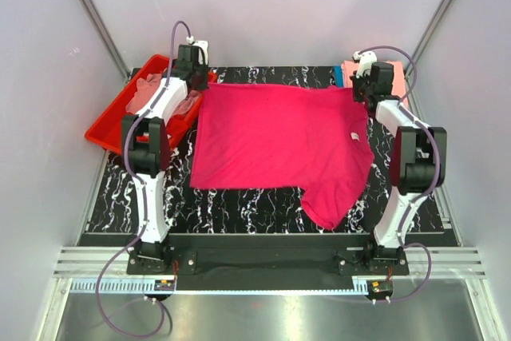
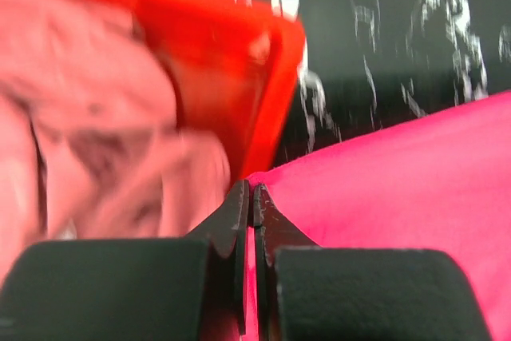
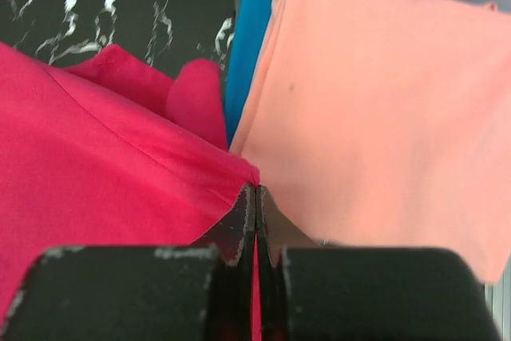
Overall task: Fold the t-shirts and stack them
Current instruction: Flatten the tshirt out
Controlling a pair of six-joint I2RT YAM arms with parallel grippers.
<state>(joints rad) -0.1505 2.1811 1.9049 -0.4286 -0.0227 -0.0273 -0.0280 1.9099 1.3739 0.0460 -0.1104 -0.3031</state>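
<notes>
Magenta t-shirt (image 1: 279, 137): pinched at 2 far corners, 1 per gripper.

Left gripper (image 2: 252, 193): we see the jaws pressed together with a sliver of magenta cloth between them, clamped on the shirt's far-left corner. Just beside the fingertips stands the corner of the red tray (image 2: 239, 61). Dusty pink cloth (image 2: 88, 117) lies crumpled inside it, blurred in the wrist view.

Right gripper (image 3: 255, 193): jaws likewise closed, with magenta fabric nipped in the seam between them, at the shirt's far-right corner. A small fold of the shirt stands up just ahead of the tips. Touching that corner lies a flat folded salmon-peach tee (image 3: 375, 101), and a teal-blue tee (image 3: 247, 45) shows as a strip at its left edge.

From above, we note the shirt spread flat on the black marbled table (image 1: 239, 201) between the 2 arms, with 1 sleeve pointing toward the near right. The tray sits at the far left, and the folded tees at the far right.
</notes>
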